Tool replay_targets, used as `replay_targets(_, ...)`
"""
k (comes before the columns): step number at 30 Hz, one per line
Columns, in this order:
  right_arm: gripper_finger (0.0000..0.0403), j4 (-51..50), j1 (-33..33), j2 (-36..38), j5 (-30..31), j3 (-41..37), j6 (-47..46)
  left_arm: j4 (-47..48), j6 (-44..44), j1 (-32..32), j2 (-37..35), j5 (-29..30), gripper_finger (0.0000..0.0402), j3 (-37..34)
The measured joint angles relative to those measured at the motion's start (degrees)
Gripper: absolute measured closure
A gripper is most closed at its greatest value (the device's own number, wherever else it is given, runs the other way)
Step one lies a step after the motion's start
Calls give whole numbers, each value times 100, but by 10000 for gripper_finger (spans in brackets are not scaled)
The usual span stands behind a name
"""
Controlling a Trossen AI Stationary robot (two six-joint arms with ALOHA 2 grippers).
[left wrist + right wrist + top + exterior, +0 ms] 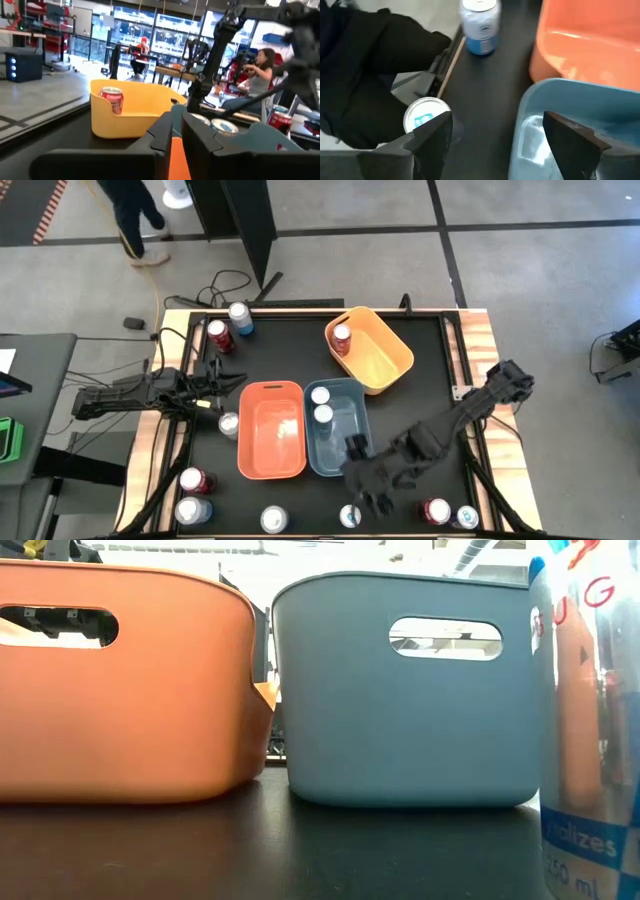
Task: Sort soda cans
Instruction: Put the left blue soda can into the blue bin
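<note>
Cans (216, 334) stand scattered on the black table (420, 395): two at its far left corner, one left of the orange bin (271, 430), several along the near edge. One red can (342, 337) stands in the yellow bin (369, 350), and two silver-topped cans (321, 404) stand in the blue bin (338, 427). The right gripper (372, 492) hangs over the blue bin's near end, jaws wide apart and holding nothing, with a can (425, 116) just beside one finger. The left gripper (228, 380) waits at the table's left side, jaws nearly closed and empty.
</note>
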State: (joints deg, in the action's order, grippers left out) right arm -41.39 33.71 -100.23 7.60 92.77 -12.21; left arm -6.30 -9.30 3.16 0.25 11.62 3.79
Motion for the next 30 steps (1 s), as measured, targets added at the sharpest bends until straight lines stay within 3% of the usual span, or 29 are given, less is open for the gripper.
replay_targets(11, 34, 240, 515, -515, -36, -4, -338, 94, -42, -2, 2, -2, 343, 0)
replay_targets(30, 27, 727, 623, -889, -29, -35, -294, 330, -345, -2, 2, -4, 343, 0)
